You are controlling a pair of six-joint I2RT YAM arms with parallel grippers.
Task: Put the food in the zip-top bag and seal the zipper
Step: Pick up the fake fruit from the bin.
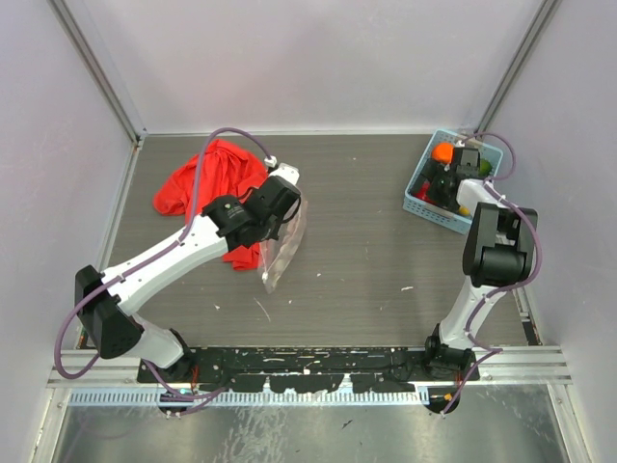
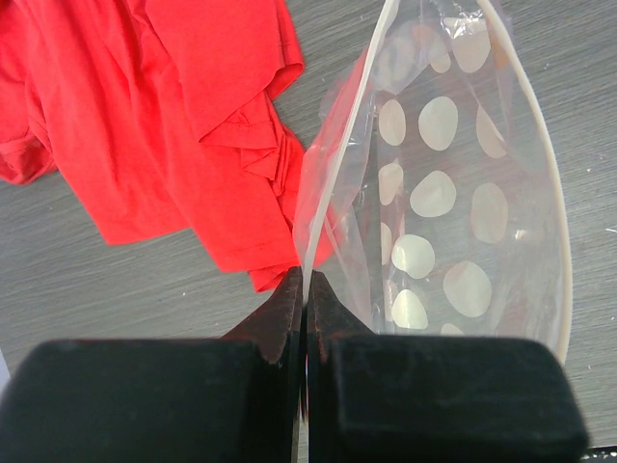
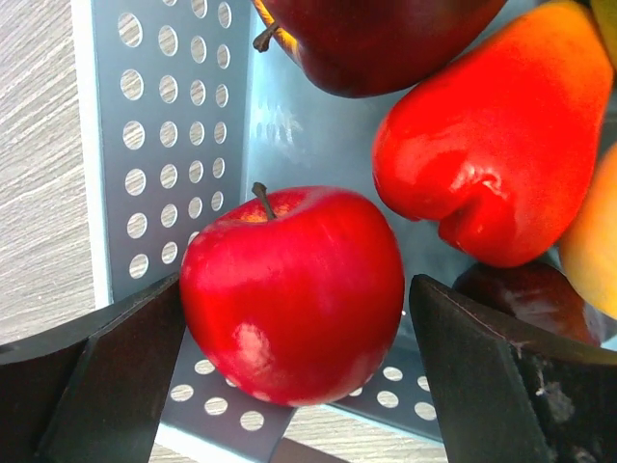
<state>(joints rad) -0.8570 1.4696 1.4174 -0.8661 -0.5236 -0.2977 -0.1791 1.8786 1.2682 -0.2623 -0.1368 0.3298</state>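
**Top view:** The left arm is reaching across the grey wood-grain table (image 1: 366, 265). Its left claw (image 1: 285, 204) is holding up a clear, white-dotted plastic zip-top bag (image 1: 280, 249) at centre-left, just beside a crumpled red cloth (image 1: 207, 183). At the far right, the right claw (image 1: 451, 181) is dipping into a light blue perforated plastic basket (image 1: 420, 201) of glossy toy fruit. A round orange fruit (image 1: 442, 152) is showing at the basket's far end.

**Left wrist view:** The black fingers are clenching tight on the bag's mouth, grasping one side of the whitish zipper strip (image 2: 326, 183). The other side is bowing away to the right, so the mouth is gaping open. The red cloth is lying on the table to the left, behind the bag's edge.

**Right wrist view:** The claw is standing released, its jaws spread wide on either side of a shiny red apple (image 3: 299, 260) that is resting against the basket's perforated wall. Beyond it, a red-orange pear-shaped fruit (image 3: 492, 135) and a dark red apple (image 3: 376, 39) are crowding the basket. A dark purple piece (image 3: 521, 299) is peeking out beneath them.
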